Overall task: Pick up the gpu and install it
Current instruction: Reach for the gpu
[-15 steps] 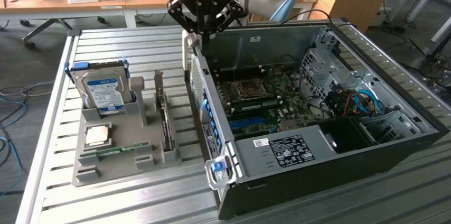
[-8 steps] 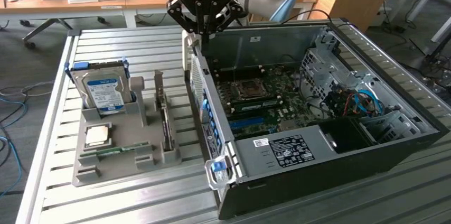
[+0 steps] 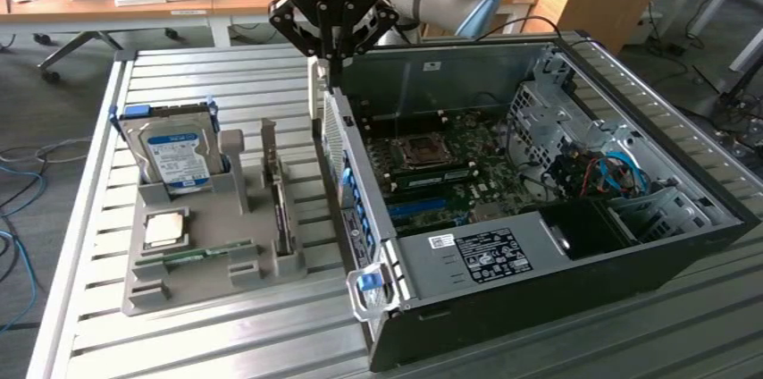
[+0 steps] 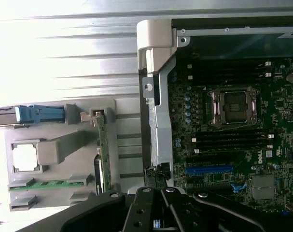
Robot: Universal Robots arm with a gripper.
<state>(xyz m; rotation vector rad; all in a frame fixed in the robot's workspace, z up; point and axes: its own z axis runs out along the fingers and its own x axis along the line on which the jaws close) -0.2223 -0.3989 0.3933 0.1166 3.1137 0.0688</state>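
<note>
The gpu [image 3: 275, 193] stands on edge in a slot of the grey holder tray [image 3: 209, 285], its silver bracket pointing up at the far end. In the wrist view the gpu [image 4: 102, 145] appears edge-on as a thin green board. My gripper [image 3: 331, 68] hangs shut and holds nothing, above the far end of the left wall of the open computer case [image 3: 560, 272], behind and to the exterior view's right of the gpu. In the wrist view my gripper [image 4: 156, 180] sits over that same case wall. A blue slot [image 4: 209, 170] lies on the motherboard [image 3: 459, 187].
The tray also holds a silver hard drive [image 3: 177, 157] in a blue carrier, a square processor [image 3: 164, 229] and a narrow RAM stick [image 3: 197, 254]. A CPU socket [image 3: 420, 151] and cables sit inside the case. Everything rests on a slatted metal table [image 3: 214, 75].
</note>
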